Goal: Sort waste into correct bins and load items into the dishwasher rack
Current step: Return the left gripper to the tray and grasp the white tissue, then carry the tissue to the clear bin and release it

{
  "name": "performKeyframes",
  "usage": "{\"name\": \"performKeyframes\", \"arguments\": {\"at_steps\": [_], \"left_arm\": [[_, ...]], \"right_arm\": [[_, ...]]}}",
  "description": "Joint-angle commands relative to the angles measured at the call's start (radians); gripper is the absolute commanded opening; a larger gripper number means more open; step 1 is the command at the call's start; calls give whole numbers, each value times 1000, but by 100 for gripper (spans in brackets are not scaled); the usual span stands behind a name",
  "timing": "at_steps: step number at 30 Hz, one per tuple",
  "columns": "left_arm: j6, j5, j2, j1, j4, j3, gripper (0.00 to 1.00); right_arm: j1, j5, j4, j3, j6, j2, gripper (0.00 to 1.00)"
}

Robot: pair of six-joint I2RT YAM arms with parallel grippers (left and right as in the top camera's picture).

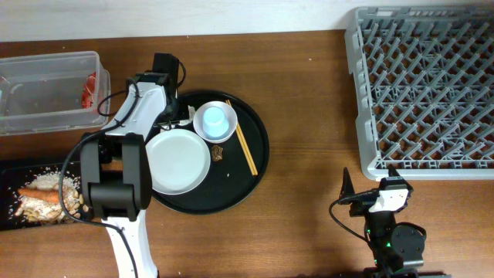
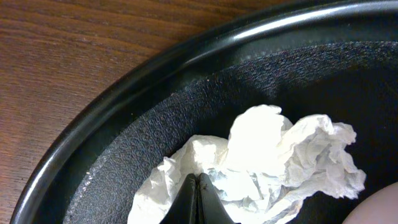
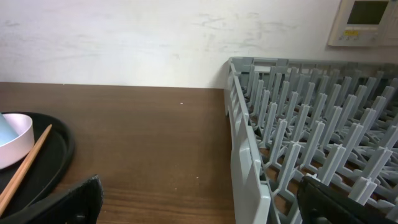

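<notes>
from overhead we see the left arm [image 1: 143, 100] reaching over the upper left rim of the large round black tray [image 1: 258, 135], with its fingers hidden beneath it. on that tray lie the white round plate [image 1: 179, 160], the small light-blue cup [image 1: 214, 122], the thin wooden chopsticks [image 1: 245, 147], 2 of them side by side, and, between plate and chopsticks, the small dark brown bit [image 1: 218, 154]. the clear plastic rectangular tub [image 1: 38, 100] at the far left holds the red wrapper [image 1: 91, 89]. below it the black rectangular bin [image 1: 11, 174] holds the pale rice-like scraps [image 1: 50, 179] and the orange carrot [image 1: 40, 194]. the large square grey plastic rack [image 1: 424, 85] stands at the right, and the right gripper [image 1: 370, 185] sits near its lower left corner, well apart from the tray.

in the left wrist view the left gripper [image 2: 198, 180] has its dark fingers [image 2: 186, 202] pressed together, tips just over the crumpled white tissue [image 2: 273, 149], which rests on the tray floor just inside the rim [image 2: 124, 93].

in the right wrist view the right gripper's fingers [image 3: 78, 199] are spread wide with nothing between them, above the brown wooden table [image 3: 143, 137]. the rack is to the right, and the cup, 1 chopstick and the tray's edge are at the left.
</notes>
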Motion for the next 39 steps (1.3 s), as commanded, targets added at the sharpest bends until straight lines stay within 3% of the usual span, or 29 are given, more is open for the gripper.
{"name": "performKeyframes", "arguments": {"at_steps": [1, 6, 10, 11, 12, 13, 15, 20, 29, 35, 39], "left_arm": [[2, 6, -109, 2, -3, 60, 0], [2, 3, -287, 66, 59, 119, 0], [2, 51, -301, 153, 56, 113, 0], [2, 70, -297, 162, 38, 105, 8], [2, 102, -291, 166, 28, 84, 48], [3, 143, -279, 163, 35, 55, 59], [11, 226, -223, 144, 38, 1, 60], [18, 224, -60, 77, 34, -31, 60], [17, 171, -17, 40, 60, -40, 60], [17, 122, -16, 40, 117, -83, 53], [18, 107, -16, 40, 108, -85, 38]], "right_arm": [[6, 9, -4, -7, -6, -7, 99], [6, 9, -4, -7, -6, -7, 98], [6, 9, -4, -7, -6, -7, 98], [6, 9, -4, -7, -6, -7, 98], [6, 9, -4, -7, -6, -7, 98], [6, 9, -4, -7, -6, -7, 98], [6, 9, -4, -7, -6, -7, 98], [6, 9, -4, -7, -6, -7, 98], [6, 9, -4, -7, -6, -7, 98], [6, 9, -4, -7, -6, -7, 98], [6, 9, -4, -7, -6, -7, 98]]}}
